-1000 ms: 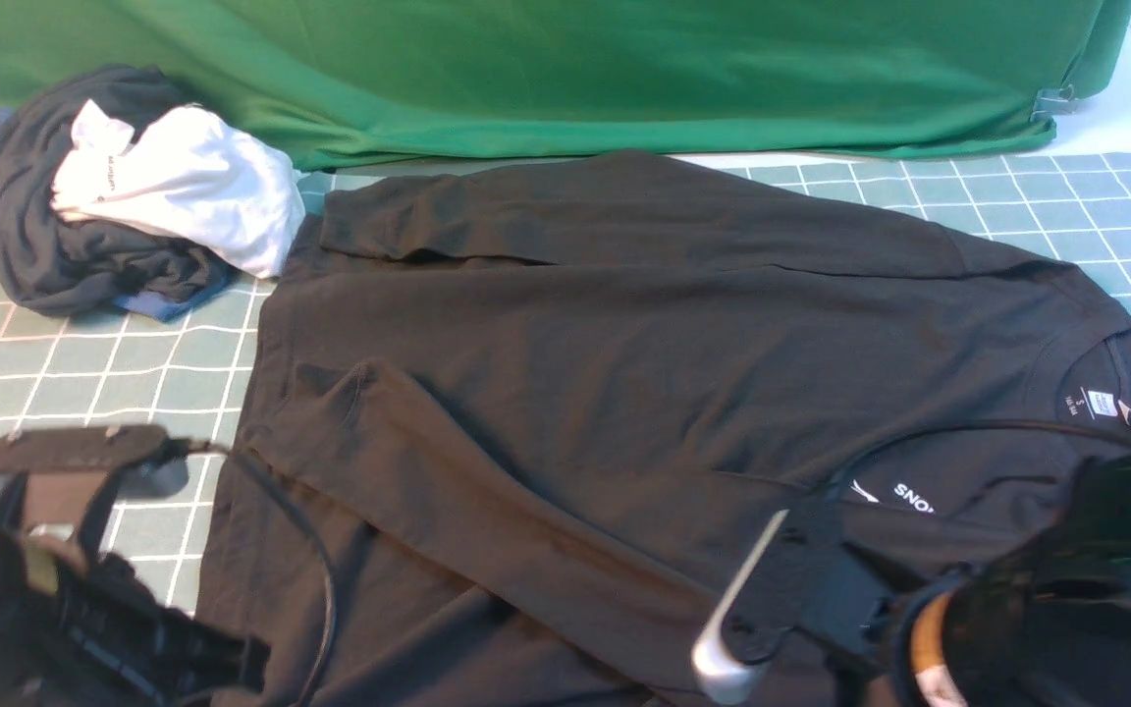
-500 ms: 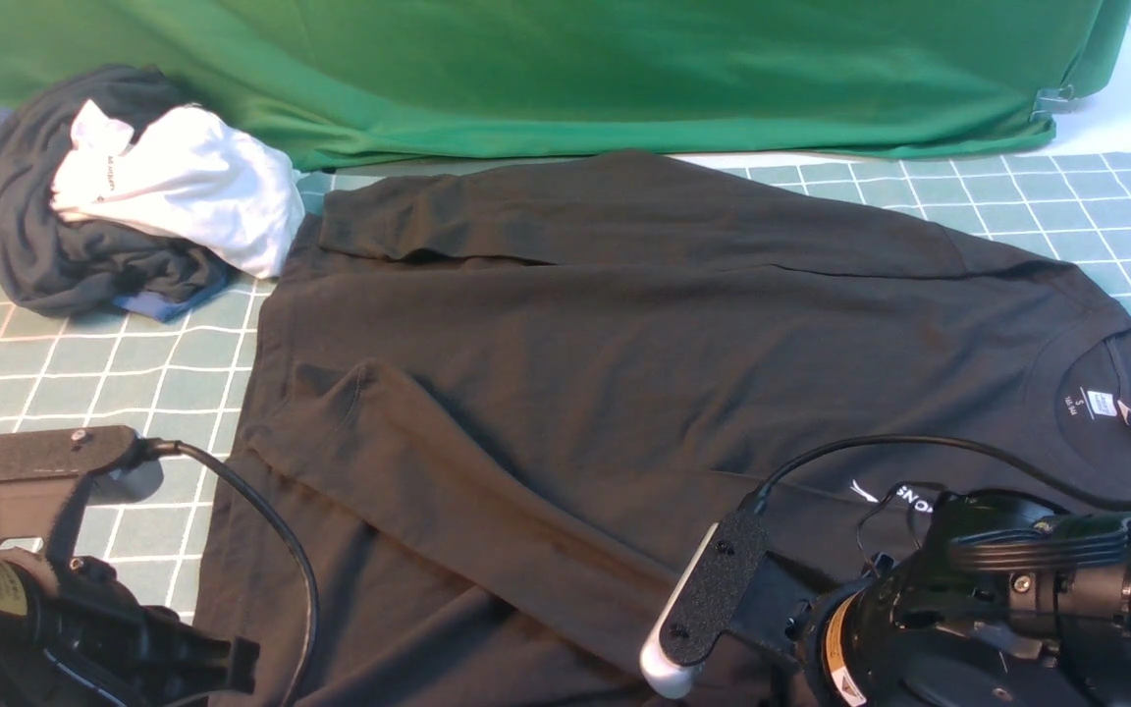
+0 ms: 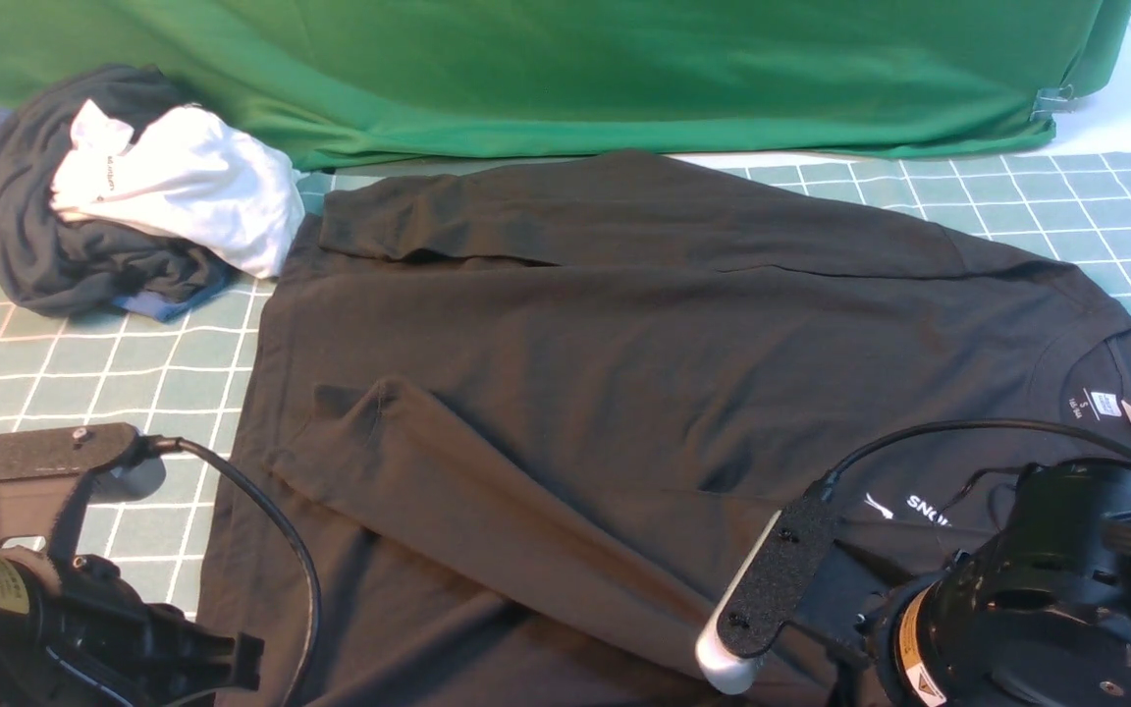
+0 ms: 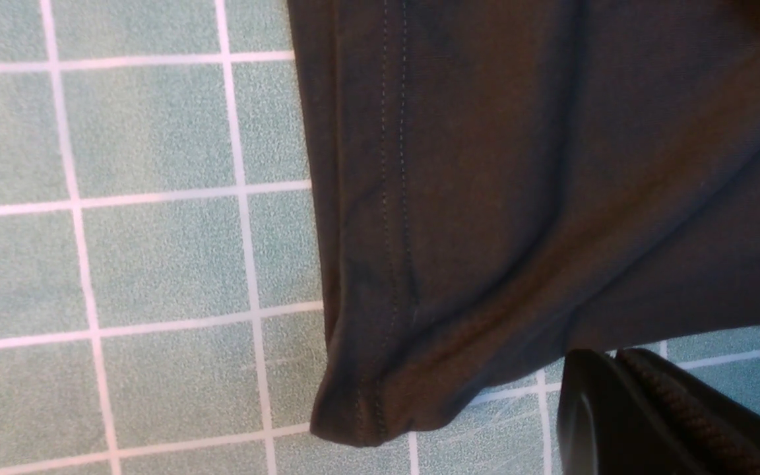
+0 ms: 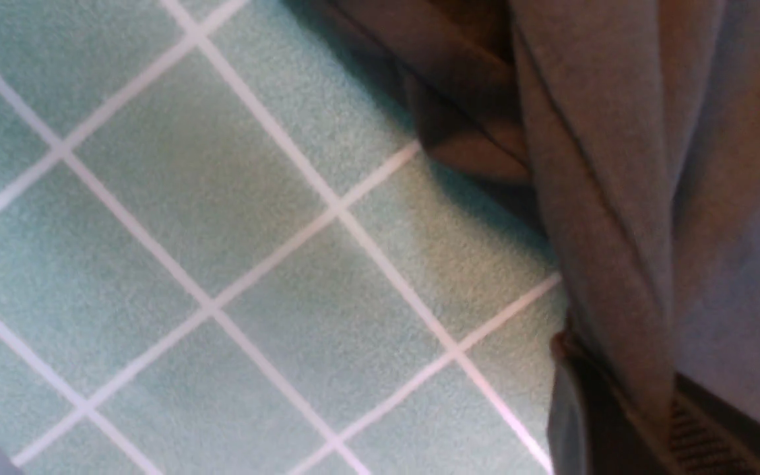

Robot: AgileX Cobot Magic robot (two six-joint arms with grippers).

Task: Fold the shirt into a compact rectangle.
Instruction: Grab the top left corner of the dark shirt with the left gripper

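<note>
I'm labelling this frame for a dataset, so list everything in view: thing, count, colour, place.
black shirt: one, black with white chest print, spread across the mat's middle, collar to the right
garment heap: one, dark grey, white and blue, far left
green cloth: one, bright green, along the far side
clip: one, silver, at the green cloth's right end
mat: one, teal with white grid, under shirt and heap
left claw: one, black, shut at the shirt's hem corner
right claw: one, black, shut on the shirt's near edge
</note>
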